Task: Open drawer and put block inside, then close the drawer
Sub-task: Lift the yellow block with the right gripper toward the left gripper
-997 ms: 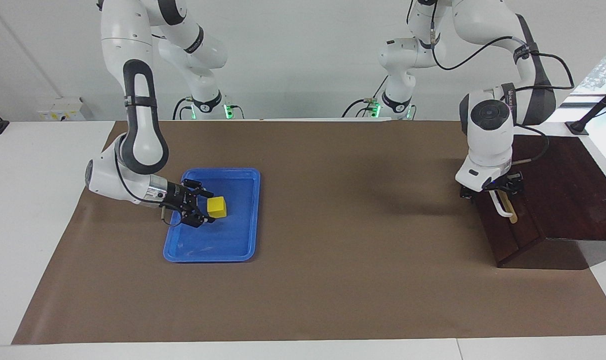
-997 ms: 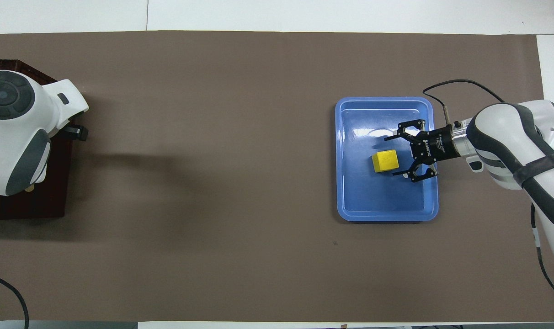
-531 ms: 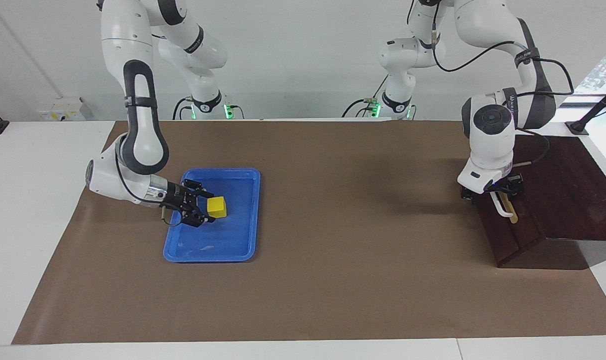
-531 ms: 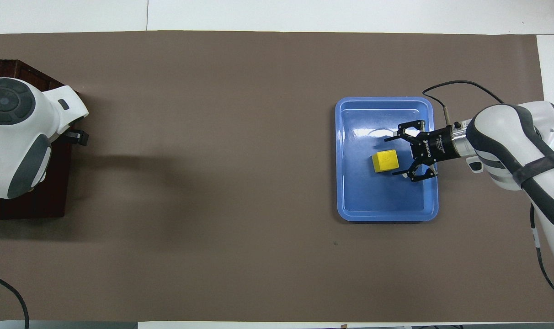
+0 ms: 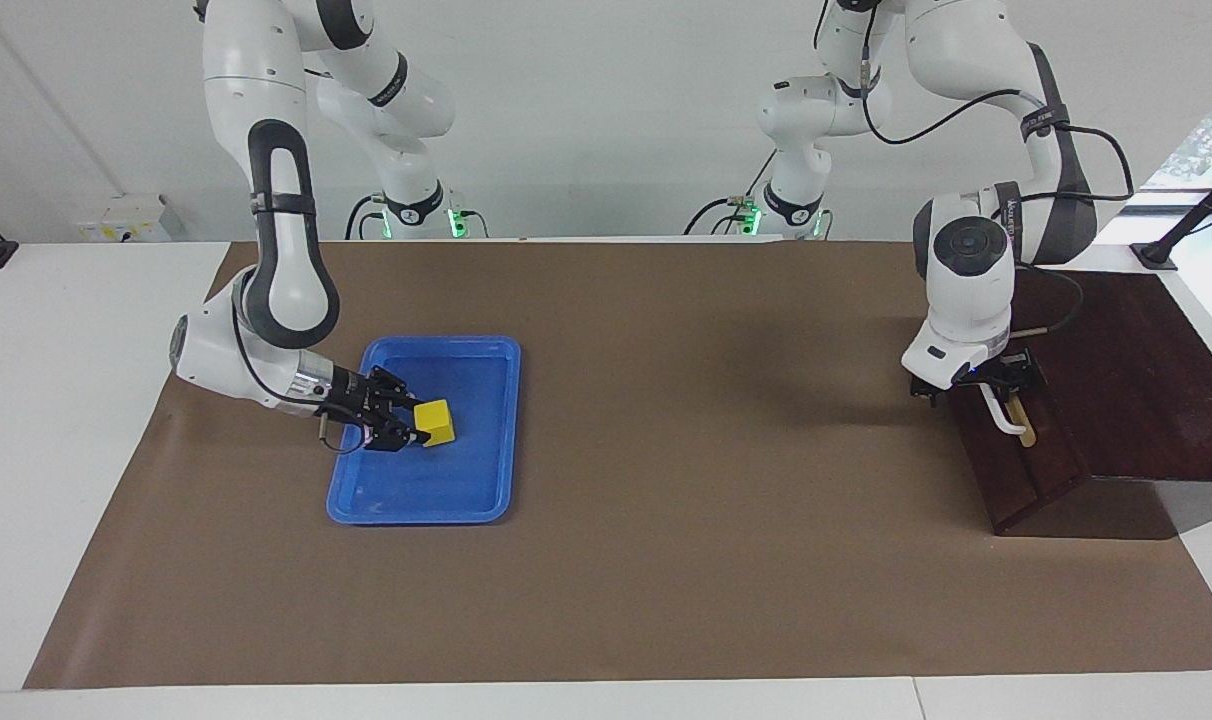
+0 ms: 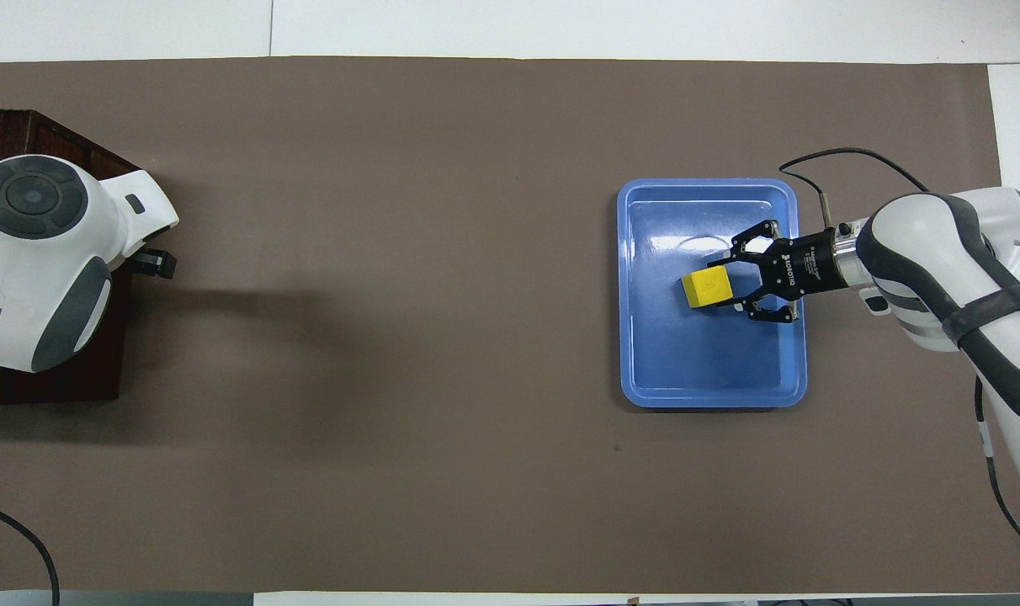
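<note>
A bright yellow block sits in a plain blue tray, its glossy floor showing pale white glare. The right gripper is black, on a silver wrist and a white arm banded in dark grey. The left gripper is black too, under a white housing with a dark grey round cap. The drawer front is dark reddish brown, with a white bar handle on a tan strip, set in a cabinet of the same dark wood at the table's edge. A flat brown mat covers the white table almost to its corners. Green lights glow at both arm bases.
</note>
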`<control>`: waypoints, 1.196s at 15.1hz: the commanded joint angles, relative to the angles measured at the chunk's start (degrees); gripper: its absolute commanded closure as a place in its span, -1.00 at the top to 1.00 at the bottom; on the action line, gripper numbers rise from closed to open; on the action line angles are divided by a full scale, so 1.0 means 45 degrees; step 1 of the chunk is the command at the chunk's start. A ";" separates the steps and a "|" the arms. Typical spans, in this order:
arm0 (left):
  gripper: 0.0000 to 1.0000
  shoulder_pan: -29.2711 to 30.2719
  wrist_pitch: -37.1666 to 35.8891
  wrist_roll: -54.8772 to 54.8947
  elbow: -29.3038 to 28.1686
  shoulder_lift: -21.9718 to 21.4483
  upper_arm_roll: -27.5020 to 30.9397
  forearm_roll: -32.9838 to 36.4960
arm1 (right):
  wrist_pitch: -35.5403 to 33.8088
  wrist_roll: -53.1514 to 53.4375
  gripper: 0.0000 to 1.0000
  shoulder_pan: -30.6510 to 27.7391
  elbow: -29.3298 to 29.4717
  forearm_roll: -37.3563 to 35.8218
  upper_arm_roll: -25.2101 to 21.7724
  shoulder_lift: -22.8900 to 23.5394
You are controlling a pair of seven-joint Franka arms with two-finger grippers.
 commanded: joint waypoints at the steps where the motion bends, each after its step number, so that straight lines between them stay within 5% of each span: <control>1: 1.00 -0.0537 -0.0039 -0.0150 -0.0339 -0.0285 0.0086 -0.0256 | -0.0215 0.0004 -1.00 -0.0019 0.0230 0.0290 0.0040 -0.0044; 8: 1.00 -0.1845 -0.0802 -0.0636 -0.0143 -0.0285 0.0086 -0.1389 | -0.2620 0.3946 -1.00 0.0837 0.2242 0.0056 0.0177 -0.1115; 12: 1.00 -0.2452 -0.1426 -0.0775 0.0051 -0.0285 0.0086 -0.1584 | -0.2641 0.5687 -1.00 0.2126 0.2595 0.0056 0.0196 -0.2210; 18: 1.00 -0.3116 -0.1700 -0.1048 0.0228 -0.0304 0.0086 -0.2015 | -0.2388 0.8381 -1.00 0.3768 0.3903 0.0056 0.0196 -0.2115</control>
